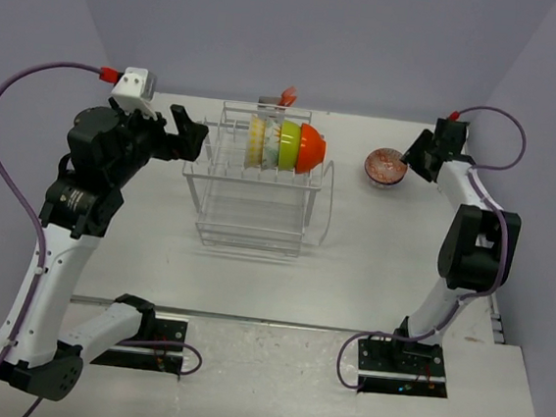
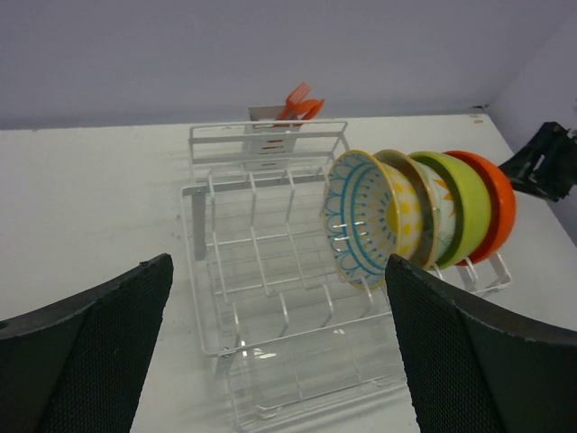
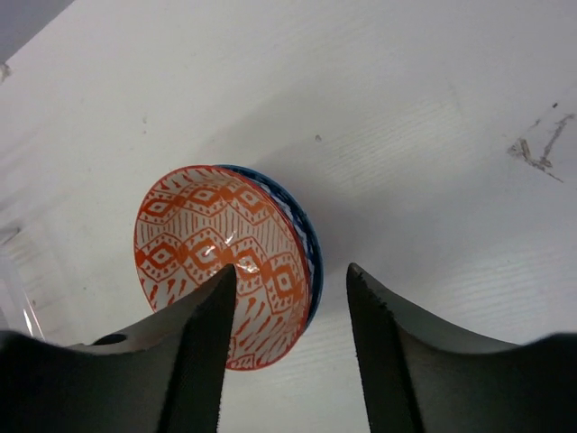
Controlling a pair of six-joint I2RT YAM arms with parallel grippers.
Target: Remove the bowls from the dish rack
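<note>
Red-zigzag bowl (inside blue bowl), rim between right gripper fingers

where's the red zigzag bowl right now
In the top view, the white red-zigzag round bowl sits right of the white wire dish rack, resting in a blue-patterned bowl.

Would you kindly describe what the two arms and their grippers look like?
The left arm and right arm have white links, black joint housings and black base plates. A purple cable with a red connector runs to each wrist. The left gripper and right gripper are black, with broad, textured fingers.
</note>
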